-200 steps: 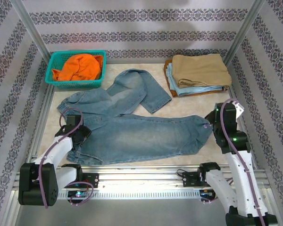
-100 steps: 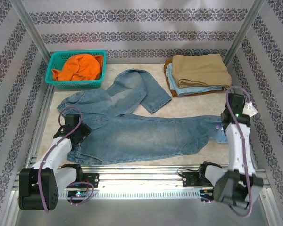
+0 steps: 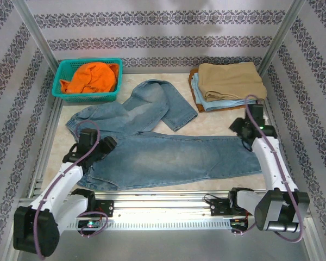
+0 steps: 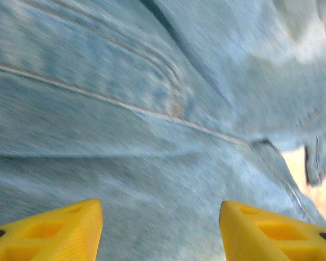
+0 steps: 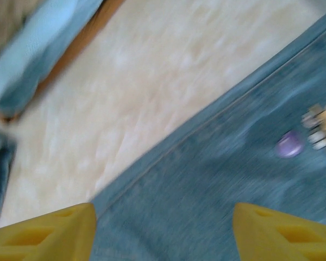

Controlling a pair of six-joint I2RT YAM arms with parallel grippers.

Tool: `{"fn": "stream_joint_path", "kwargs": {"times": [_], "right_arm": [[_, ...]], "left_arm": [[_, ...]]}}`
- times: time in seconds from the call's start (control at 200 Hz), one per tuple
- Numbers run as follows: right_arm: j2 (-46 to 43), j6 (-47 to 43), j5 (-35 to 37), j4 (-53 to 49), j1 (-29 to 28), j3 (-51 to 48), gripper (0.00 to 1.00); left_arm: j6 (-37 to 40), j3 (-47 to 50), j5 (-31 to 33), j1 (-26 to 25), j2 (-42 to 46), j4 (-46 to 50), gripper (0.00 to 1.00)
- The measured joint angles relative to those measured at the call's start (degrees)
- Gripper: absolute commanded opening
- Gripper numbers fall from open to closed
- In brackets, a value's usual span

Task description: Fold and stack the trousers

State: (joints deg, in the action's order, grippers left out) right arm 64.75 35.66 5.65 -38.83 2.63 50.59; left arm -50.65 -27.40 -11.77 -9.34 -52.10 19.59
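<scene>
1. Left pincer (image 3: 105,144) is hovering over the left part of the trousers (image 3: 168,157). In its wrist view the yellow fingers (image 4: 54,231) are standing well apart with only denim below, gripping nothing.
2. Right pincer (image 3: 240,129) is hanging over the far right corner of the trousers. Its jaws are likewise spread and holding nothing, with the fabric edge and the bare bench (image 5: 168,70) beneath.
3. The trousers are lying flat across both the near and far halves of the bench (image 3: 217,122), their long axis running left to right.
4. One broad band is stretching along the near side, with a purple button (image 5: 289,144) showing close to its right end.
5. The other leg is bending back from the left and angling toward the far right, its end pointing at the bench's middle.
6. Both wrist views are smearing with motion blur, so stitching is hard to read beyond one pale seam (image 4: 125,103) and a curved double row. The left pincer's arm is covering part of the left end of the trousers.
7. A teal basket (image 3: 62,92) is sitting at the far left corner, holding an orange garment (image 3: 92,76).
8. A stack of folded clothes (image 3: 228,81), tan on top, is resting at the far right, just beyond the right pincer and apart from the denim.
</scene>
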Motion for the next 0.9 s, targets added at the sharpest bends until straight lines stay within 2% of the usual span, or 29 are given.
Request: {"fn": "stream_joint_path", "kwargs": {"times": [0.095, 0.22, 0.32, 0.46, 0.565, 0.694, 0.899], "right_arm": [[1.5, 1.4, -1.1, 1.5, -9.5, -2.8, 0.66], [5.6, 3.3, -1.3, 4.3, -20.0, -3.6, 0.65], [8.0, 4.1, -1.3, 6.0, -22.0, -3.6, 0.66], [8.6, 4.8, -1.2, 7.3, -22.0, -3.6, 0.68], [8.6, 4.7, -1.3, 7.9, -21.9, -3.5, 0.69], [9.4, 4.7, -1.9, 8.1, -21.9, -1.9, 0.68], [17.5, 4.7, -3.9, 10.4, -22.5, 4.3, 0.68]], "left_arm": [[-3.3, 2.2, 0.6, -5.3, -0.2, -2.3, 0.59], [-6.9, 7.0, 3.3, -6.1, -1.4, -3.0, 0.60], [-8.4, 7.5, 7.5, -6.1, -2.1, -0.6, 0.69], [-11.1, 4.0, 15.8, -5.4, -3.4, 6.7, 0.75], [-12.5, 2.4, 18.7, -0.8, -4.6, 10.7, 0.75], [-12.1, 2.4, 16.9, 9.4, -5.5, 11.0, 0.73], [-9.0, 0.3, 15.3, 18.1, -11.7, 10.8, 0.73]]}}
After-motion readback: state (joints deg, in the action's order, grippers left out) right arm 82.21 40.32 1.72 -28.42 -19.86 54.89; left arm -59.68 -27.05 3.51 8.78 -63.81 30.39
